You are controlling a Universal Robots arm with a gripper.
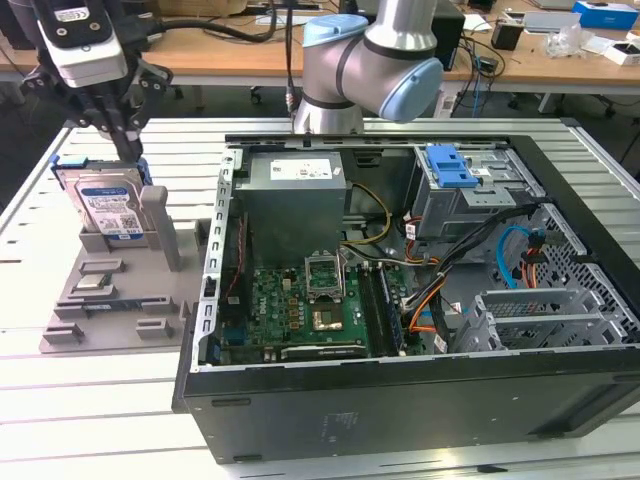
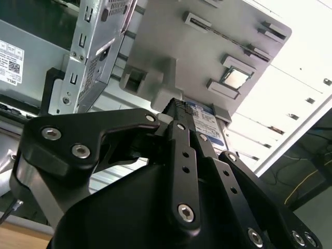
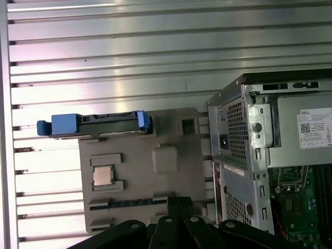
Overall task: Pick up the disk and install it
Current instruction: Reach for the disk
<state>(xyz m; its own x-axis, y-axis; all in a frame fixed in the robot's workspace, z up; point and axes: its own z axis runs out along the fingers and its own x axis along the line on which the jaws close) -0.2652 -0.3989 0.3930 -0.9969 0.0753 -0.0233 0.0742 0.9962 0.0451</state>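
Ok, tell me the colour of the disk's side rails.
Blue; the rails on the disk show best in the first wrist view.

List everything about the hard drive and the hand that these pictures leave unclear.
- Silver rectangular metal hard drive with blue plastic rails: its lower part is hidden inside the grey plastic holder in the exterior view.
- Black metal hand: the exterior view cannot settle whether it touches the drive, because its tip lines up with the drive's top corner.
- Second wrist view: the hand covers most of the drive.
- First wrist view: the drive is edge-on, so its label is unseen.
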